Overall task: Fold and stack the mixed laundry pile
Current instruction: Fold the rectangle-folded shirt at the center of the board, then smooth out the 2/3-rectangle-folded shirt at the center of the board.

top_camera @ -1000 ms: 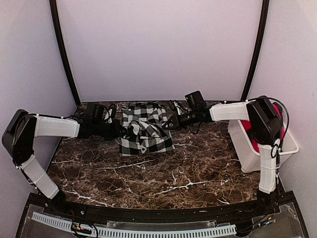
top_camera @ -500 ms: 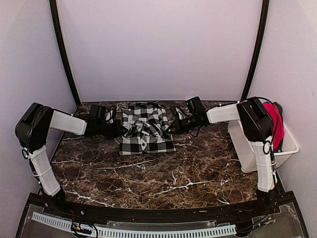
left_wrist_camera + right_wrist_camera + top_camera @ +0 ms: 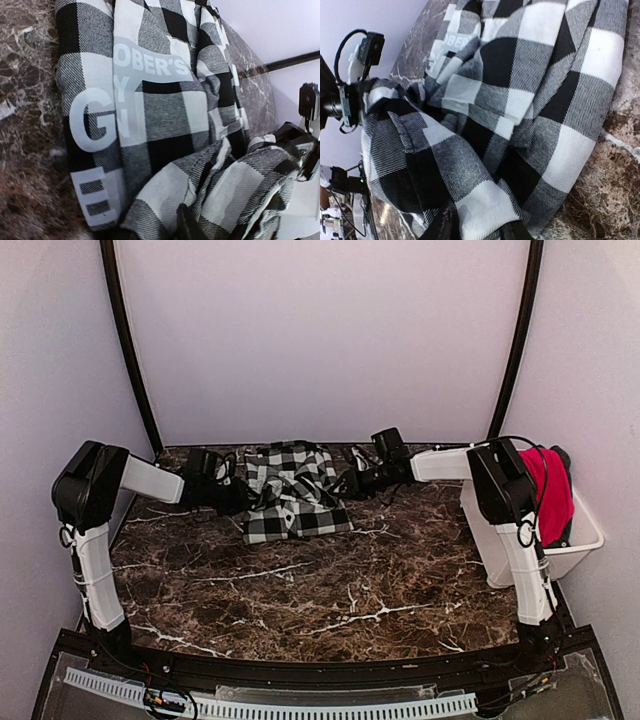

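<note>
Checked garment: the black-and-white checked garment (image 3: 292, 492) sits at twelve o'clock on the worktop (image 3: 330, 580), close to the back wall. It's rumpled, not flat, and its white lettering (image 3: 77, 120) is facing up.
Left gripper: the left gripper (image 3: 238, 497) is tucked in at the cloth's nine o'clock edge. Folds are heaped over it, so I cannot tell whether it's clamped on or has let go.
Right gripper: the right gripper (image 3: 348, 483) is in at the three o'clock edge. Cloth lies between its fingers (image 3: 512, 231), but pinched or loose, I cannot tell.
Red garment: the red garment (image 3: 545, 495) is draped in the white bin (image 3: 585, 540) at three o'clock, well apart from the checked one.
Step in hand: I'd say it's an early fold of the checked piece, with both sides brought in toward the middle.
Progress: not far along by my reckoning. Nothing is stacked yet.
Next move: both grippers need to back out cleanly, left toward nine and right toward three, without dragging the folds open. Then the six o'clock hem wants lifting over toward twelve.
</note>
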